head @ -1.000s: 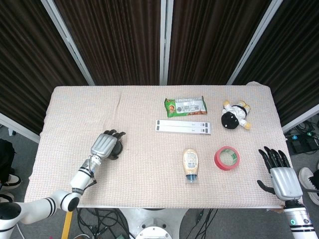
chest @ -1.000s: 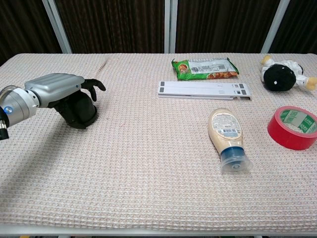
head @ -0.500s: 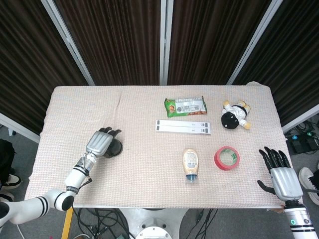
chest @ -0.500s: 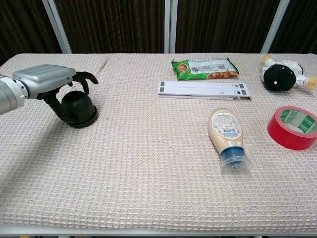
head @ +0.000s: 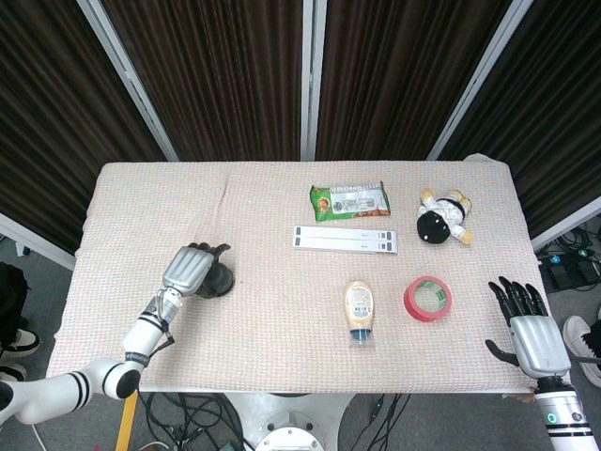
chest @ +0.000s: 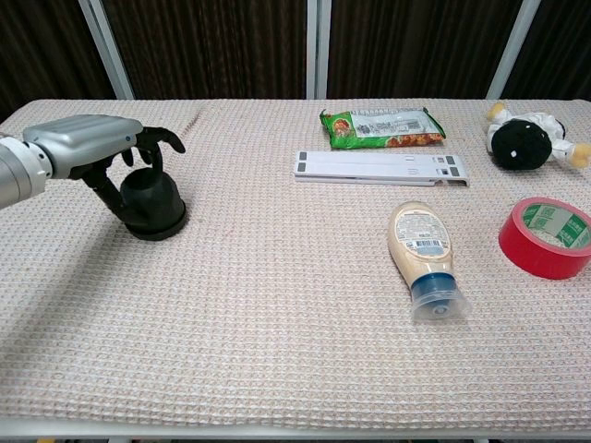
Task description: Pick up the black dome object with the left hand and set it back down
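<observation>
Fingers (chest: 152, 138) of the left hand (chest: 88, 143) curl down over the top of the black dome object (chest: 152, 203), which sits on the cloth-covered table (chest: 277, 305) at the left of the chest view. The thumb reaches down along the dome's left flank, but whether the hand actually grips it cannot be told from either view (the head view shows the silver back of the hand, with most of the dome uncovered to its right). The dome's base rests flat on the cloth.

At the lower right of the head view, the right hand (head: 528, 329) hangs off the table's edge, fingers spread and straight, holding nothing.

Right of centre lie a mayonnaise bottle (chest: 425, 254), a red tape roll (chest: 547, 237), a white strip (chest: 380, 167), a green snack packet (chest: 381, 127) and a plush toy (chest: 528, 138).
</observation>
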Robot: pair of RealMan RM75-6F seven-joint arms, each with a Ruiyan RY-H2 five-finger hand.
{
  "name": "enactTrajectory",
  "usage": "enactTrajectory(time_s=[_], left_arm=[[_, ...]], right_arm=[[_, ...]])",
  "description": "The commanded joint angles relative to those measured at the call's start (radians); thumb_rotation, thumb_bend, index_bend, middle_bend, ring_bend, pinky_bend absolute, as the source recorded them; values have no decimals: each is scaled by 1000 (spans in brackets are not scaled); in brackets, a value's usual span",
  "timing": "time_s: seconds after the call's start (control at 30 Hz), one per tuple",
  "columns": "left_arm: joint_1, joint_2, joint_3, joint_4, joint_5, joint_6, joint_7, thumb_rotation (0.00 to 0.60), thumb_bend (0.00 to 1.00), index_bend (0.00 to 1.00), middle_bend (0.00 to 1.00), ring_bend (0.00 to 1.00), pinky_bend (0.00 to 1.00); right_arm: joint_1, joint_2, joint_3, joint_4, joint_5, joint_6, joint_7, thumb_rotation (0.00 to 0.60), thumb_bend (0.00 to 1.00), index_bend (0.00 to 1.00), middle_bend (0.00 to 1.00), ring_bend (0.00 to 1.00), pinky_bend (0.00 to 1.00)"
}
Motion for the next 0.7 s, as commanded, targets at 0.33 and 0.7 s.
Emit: enactTrajectory(time_s=[0.33, 0.7], left_arm=[[4, 53, -18, -60, -16, 26, 32, 600, 56, 192, 437, 294, 335], [12, 54, -55, 46, -89, 74, 85, 600, 61, 201, 450, 307, 351]], right_arm=[[0, 0, -1, 0, -4, 2, 1, 600, 101, 0, 0, 0, 0], [3, 1, 0, -9, -2, -3, -12, 600, 101, 0, 0, 0, 0]])
